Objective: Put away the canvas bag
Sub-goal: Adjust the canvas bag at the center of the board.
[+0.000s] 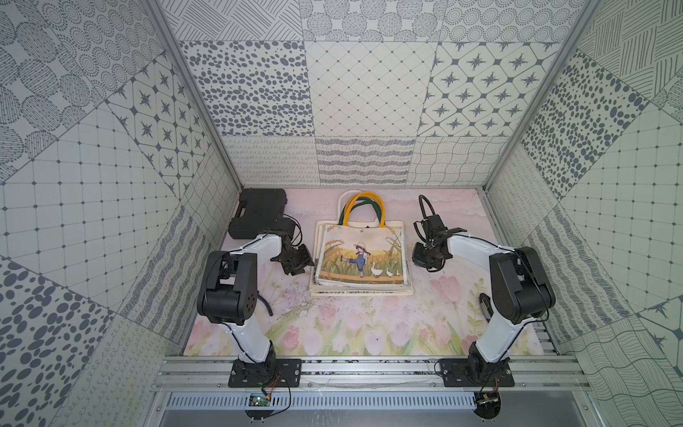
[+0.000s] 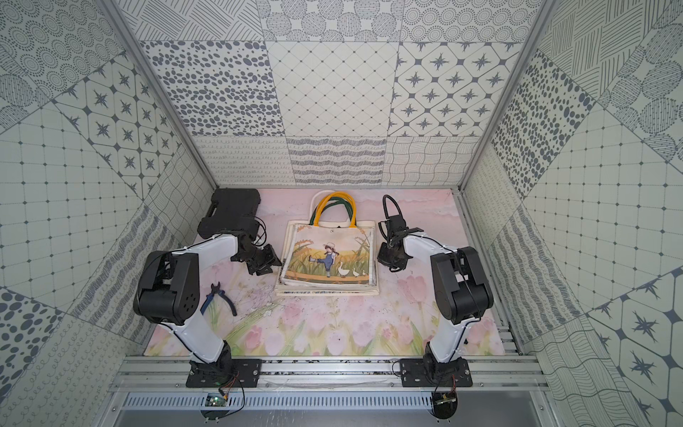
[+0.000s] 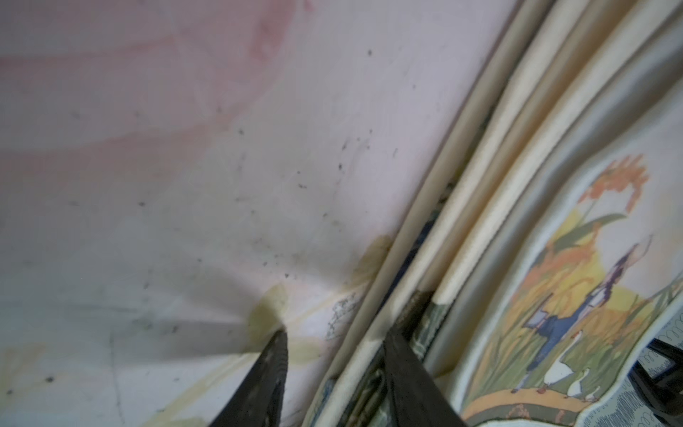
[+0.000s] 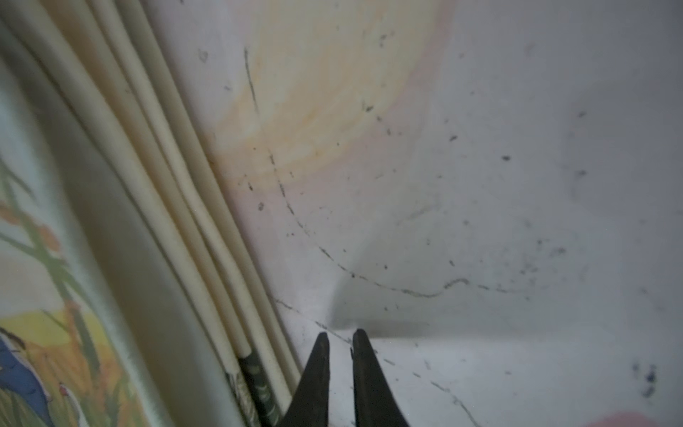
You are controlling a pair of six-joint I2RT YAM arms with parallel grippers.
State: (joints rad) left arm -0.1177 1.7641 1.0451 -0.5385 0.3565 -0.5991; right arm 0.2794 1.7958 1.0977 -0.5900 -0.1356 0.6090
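In both top views the canvas bag (image 1: 360,258) (image 2: 329,258), printed with a girl and geese, lies flat in the middle of the frame. It is the top layer of a stack of similar bags on the flowered tabletop (image 1: 369,325) (image 2: 332,325). Its yellow and green handles (image 1: 364,199) (image 2: 334,199) point toward the upper edge of the frame. The left pincer (image 1: 303,267) (image 2: 272,263) sits at the left edge of the stack, and the right pincer (image 1: 419,260) (image 2: 386,258) is low by the right edge. From here I cannot tell how wide either one stands. A black case (image 1: 258,212) (image 2: 231,212) lies in the upper left of the tabletop. In a top view, blue-handled pliers (image 2: 218,297) lie left of centre, beside the left arm.

In the left wrist view the left pincer (image 3: 340,369) is clearly parted. One finger rests on the bare tabletop (image 3: 184,185). The other is pushed against the layered edge of the stack, under the printed canvas bag (image 3: 573,277). The lower cream edges lie between the two fingers but are not clamped.

In the right wrist view the right pincer (image 4: 340,355) is almost closed, with only a thin slit between the fingers and nothing in it. Its tips are down near the scuffed tabletop (image 4: 480,185), just beside the stack's edge, and the canvas bag (image 4: 44,295) is off to the side.
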